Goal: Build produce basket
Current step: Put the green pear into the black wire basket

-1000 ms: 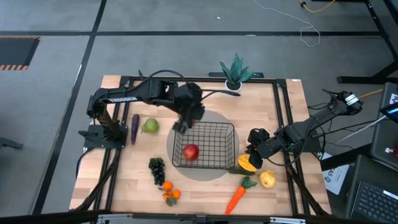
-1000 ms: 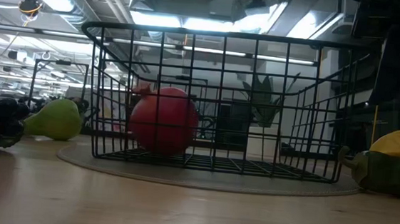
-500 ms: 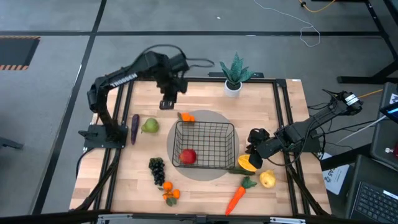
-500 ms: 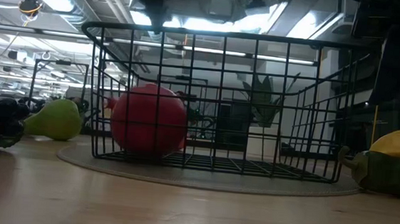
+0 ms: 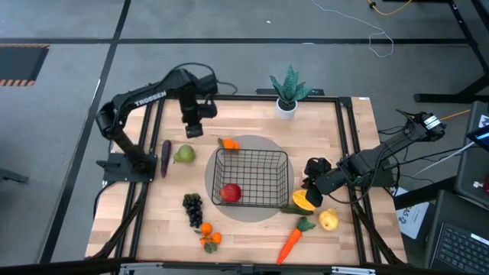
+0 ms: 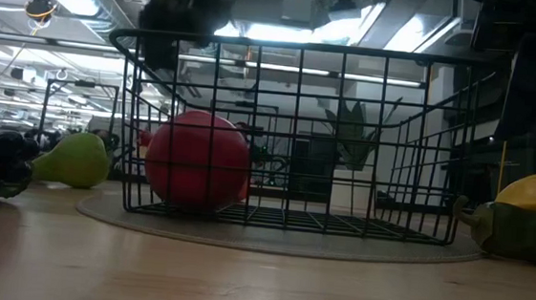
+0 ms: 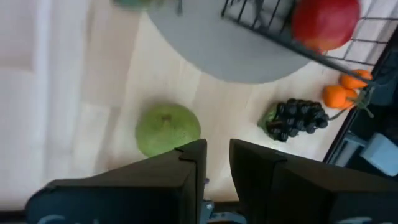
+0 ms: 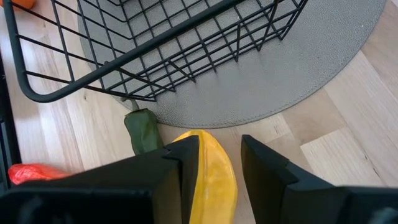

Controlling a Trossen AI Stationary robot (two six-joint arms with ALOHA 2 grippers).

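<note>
Left gripper (image 5: 192,130) hangs empty, fingers nearly together, above the green toy pear (image 5: 184,155): spread them wide, descend straight, then carry it to the square black wire-mesh basket (image 5: 281,156).

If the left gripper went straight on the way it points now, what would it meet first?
Most likely the green pear, which lies just ahead of the left gripper on the table; depth is unclear.
</note>
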